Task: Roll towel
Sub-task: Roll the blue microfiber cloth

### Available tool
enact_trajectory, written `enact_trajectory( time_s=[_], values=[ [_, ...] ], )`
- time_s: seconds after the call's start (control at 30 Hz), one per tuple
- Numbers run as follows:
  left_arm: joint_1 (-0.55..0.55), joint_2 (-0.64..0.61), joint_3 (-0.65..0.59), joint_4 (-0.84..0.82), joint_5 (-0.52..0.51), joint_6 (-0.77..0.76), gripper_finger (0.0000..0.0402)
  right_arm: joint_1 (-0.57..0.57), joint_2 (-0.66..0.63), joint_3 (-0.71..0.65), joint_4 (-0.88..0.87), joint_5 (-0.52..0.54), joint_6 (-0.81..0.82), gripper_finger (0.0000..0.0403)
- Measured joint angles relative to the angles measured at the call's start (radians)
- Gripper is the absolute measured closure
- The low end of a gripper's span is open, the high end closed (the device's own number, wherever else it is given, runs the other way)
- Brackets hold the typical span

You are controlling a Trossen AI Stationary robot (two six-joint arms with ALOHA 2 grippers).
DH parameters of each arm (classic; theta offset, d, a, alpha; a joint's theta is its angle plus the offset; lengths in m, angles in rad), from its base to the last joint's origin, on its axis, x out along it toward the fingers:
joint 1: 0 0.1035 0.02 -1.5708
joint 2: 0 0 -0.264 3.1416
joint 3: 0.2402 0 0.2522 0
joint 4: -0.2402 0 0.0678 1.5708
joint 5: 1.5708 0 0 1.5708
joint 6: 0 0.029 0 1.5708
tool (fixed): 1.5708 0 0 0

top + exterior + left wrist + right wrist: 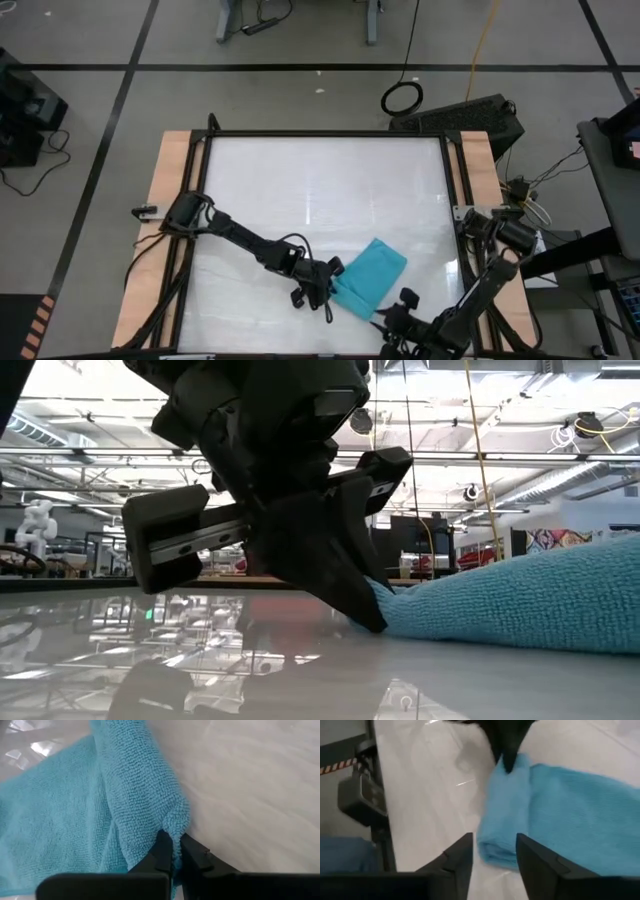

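Observation:
The turquoise towel lies on the white tabletop near the front edge, with a thick folded-over strip along one side. At the towel's left end my left gripper is shut on that strip; the low view shows its dark fingers coming down onto the cloth. My right gripper is open just above the strip's near end, one finger on each side, and I see no touch. In the high view it is near the front edge. My left gripper pinches the end corner of the folded-over strip between its two fingers. The fingers slant down from the table's left. The cloth bunches up into a small peak at the fingertips, and the remainder of the towel lies flat on the table.
A black frame borders the white tabletop, with wooden strips at the left and right sides. The towel and both grippers are close to the front edge. The far half of the tabletop holds nothing.

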Motion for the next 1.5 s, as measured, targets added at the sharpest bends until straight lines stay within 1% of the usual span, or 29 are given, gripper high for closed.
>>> enact_trajectory(
  time_s=[0.07, 0.13, 0.2, 0.3, 0.47, 0.57, 0.6, 0.73, 0.9, 1.07, 1.17, 1.3, 1.5],
  values=[
    [0.0, -0.002, 0.0, -0.023, 0.0, 0.0, 0.0388, -0.001, -0.025, 0.001, -0.065, -0.003, 0.031, 0.025],
    [0.0, -0.002, 0.001, -0.042, 0.0, -0.001, 0.0389, -0.007, -0.033, 0.001, -0.152, -0.032, 0.1, 0.0243],
    [0.0, -0.004, 0.001, -0.06, 0.001, -0.002, 0.0389, -0.021, -0.028, 0.0, -0.241, -0.079, 0.171, 0.0243],
    [-0.005, -0.004, 0.001, -0.072, 0.001, -0.003, 0.0389, -0.053, -0.018, -0.024, -0.291, -0.129, 0.227, 0.0252],
    [-0.008, -0.008, 0.0, -0.09, 0.001, -0.034, 0.0389, -0.108, -0.015, -0.105, -0.228, -0.146, 0.221, 0.0275],
    [-0.008, -0.024, -0.002, -0.126, 0.001, -0.066, 0.039, -0.145, -0.016, -0.167, -0.177, -0.202, 0.196, 0.0288],
    [-0.008, -0.027, -0.002, -0.136, 0.0, -0.082, 0.039, -0.156, -0.016, -0.188, -0.153, -0.205, 0.188, 0.0292],
    [-0.01, -0.057, -0.004, -0.196, -0.045, -0.179, 0.039, -0.199, -0.021, -0.255, -0.064, -0.151, 0.135, 0.0306],
    [-0.018, -0.08, -0.005, -0.267, -0.088, -0.298, 0.039, -0.285, -0.022, -0.279, -0.03, -0.139, -0.009, 0.0314],
    [-0.023, -0.085, -0.005, -0.275, -0.112, -0.427, 0.039, -0.394, -0.021, -0.28, 0.035, -0.137, -0.255, 0.0314],
    [-0.024, -0.087, 0.0, -0.301, -0.152, -0.502, 0.039, -0.462, -0.02, -0.28, 0.078, -0.15, -0.396, 0.0314],
    [-0.024, -0.088, 0.011, -0.352, -0.18, -0.545, 0.039, -0.541, -0.023, -0.281, 0.117, -0.157, -0.549, 0.0314],
    [-0.022, -0.088, 0.032, -0.422, -0.207, -0.588, 0.039, -0.639, -0.05, -0.283, 0.156, -0.183, -0.723, 0.0314]
  ],
)
